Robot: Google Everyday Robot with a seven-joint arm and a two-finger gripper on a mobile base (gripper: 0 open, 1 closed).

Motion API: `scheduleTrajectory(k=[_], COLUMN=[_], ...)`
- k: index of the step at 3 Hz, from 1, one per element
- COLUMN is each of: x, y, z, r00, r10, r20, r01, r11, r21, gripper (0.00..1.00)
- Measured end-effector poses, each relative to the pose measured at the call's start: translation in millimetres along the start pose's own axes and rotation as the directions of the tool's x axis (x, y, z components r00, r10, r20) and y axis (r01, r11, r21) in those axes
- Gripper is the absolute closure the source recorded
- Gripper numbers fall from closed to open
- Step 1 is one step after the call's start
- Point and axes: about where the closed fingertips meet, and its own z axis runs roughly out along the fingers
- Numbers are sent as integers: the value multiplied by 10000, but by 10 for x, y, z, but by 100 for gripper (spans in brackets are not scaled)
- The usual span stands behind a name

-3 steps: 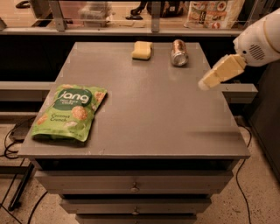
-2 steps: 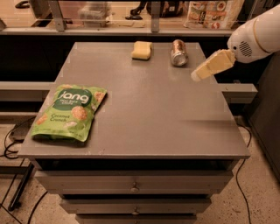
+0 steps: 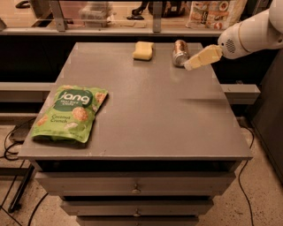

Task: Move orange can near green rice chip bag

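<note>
The orange can [image 3: 179, 51] lies on its side near the far right edge of the grey table [image 3: 146, 101]. The green rice chip bag [image 3: 70, 113] lies flat at the table's front left corner, far from the can. My gripper [image 3: 191, 64], with pale cream fingers, reaches in from the right on a white arm and hangs just right of the can, its tip well above the table, higher than the can.
A pale yellow sponge block [image 3: 143, 50] lies at the far edge, left of the can. Behind the table runs a counter with a glass front and packages [image 3: 212, 13]. Drawers sit under the table top. Cables lie on the floor at left.
My gripper has moved left and toward the far edge, from over the table's right side to above and in front of the can, still short of it. The can, bag and sponge have not moved.
</note>
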Motion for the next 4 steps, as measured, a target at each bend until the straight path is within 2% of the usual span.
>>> scheduleTrajectory(k=[1,2,3,4], x=[0,-47,-154,-277], y=[1,32,4,-58], z=[1,222,487,835], r00=[10000,9977,9893,9826], r10=[0,626,1207,1444], r20=[0,256,820,1164], r01=[0,-627,-1216,-1457], r11=[10000,9980,9926,9893], r21=[-2,34,64,33], gripper=[0,0,0,0])
